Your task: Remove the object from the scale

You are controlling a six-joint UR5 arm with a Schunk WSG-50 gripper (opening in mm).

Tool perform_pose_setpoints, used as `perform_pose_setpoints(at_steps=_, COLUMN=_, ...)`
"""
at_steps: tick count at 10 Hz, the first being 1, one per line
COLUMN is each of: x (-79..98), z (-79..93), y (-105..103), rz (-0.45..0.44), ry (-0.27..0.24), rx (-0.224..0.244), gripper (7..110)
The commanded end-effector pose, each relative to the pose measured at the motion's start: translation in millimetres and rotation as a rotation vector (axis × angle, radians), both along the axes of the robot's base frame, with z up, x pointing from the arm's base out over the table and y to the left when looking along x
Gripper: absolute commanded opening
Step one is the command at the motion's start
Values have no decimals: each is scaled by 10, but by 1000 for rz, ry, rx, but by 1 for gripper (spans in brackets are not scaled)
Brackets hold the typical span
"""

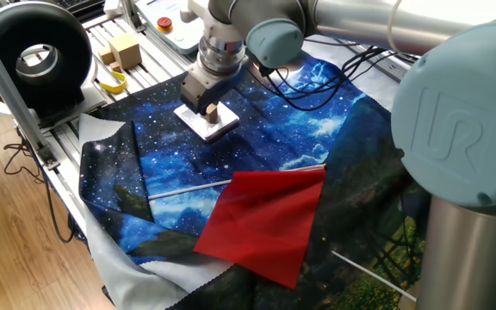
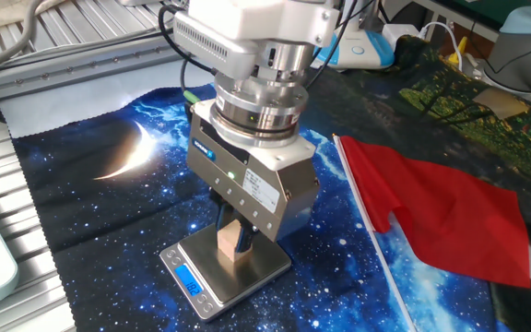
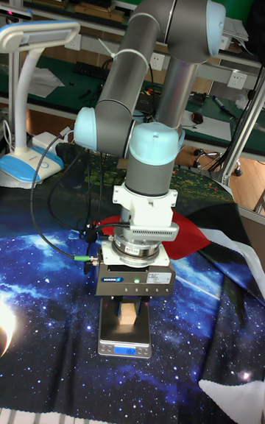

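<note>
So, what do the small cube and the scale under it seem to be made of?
The cube looks like bare pale wood: matte tan faces, likely unvarnished. The scale seems to have a brushed metal plate, grey and faintly shiny, with a lit blue display; the one fixed view shows it white.

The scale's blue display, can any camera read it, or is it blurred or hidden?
Tall fixed view: the flat white square scale shows its lit display, digits small but readable. The other fixed view: display glows blue, digits blurred. One fixed view: display hidden, the gripper shadowing the tiny brown wooden cube.
</note>
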State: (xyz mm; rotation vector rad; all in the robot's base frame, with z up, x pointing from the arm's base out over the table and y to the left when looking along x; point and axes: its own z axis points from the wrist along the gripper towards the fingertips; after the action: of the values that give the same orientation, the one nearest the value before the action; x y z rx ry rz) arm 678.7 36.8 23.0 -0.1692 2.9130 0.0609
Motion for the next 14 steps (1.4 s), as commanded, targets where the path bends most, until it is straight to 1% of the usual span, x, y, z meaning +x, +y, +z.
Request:
perform_pose_setpoints(at_steps=1, x=7, z=24, y=-9, rz=-34, ry=1, rx=10, gripper=7)
perform_pose_setpoints(at_steps=4, x=24, z=76, y=-19, rz=-39, ry=3, rx=27, gripper=7)
perform_pose_setpoints(at_steps=5, x=24, z=129, y=-52, rz=-40, ry=11, rx=34, gripper=7)
perform_pose_setpoints(at_steps=7, x=60, z=300, y=-226, rz=-30, ry=24, rx=54, gripper=7)
perform_pose_setpoints(at_steps=8, x=59, z=399, y=-406, rz=-25, ry=33, rx=39, gripper=7)
perform_pose_setpoints(at_steps=10, x=17, z=512, y=-794, rz=-13, ry=47, rx=-4, gripper=7)
perform_pose_setpoints(at_steps=11, x=-28, z=515, y=-962, rz=-9, ry=50, rx=-18, gripper=7)
perform_pose_setpoints(at_steps=13, x=-127, z=409, y=-1280, rz=1, ry=25, rx=-51, gripper=7)
perform_pose_setpoints(at_steps=14, x=-174, z=343, y=-1316, rz=2, ry=16, rx=-35, gripper=7)
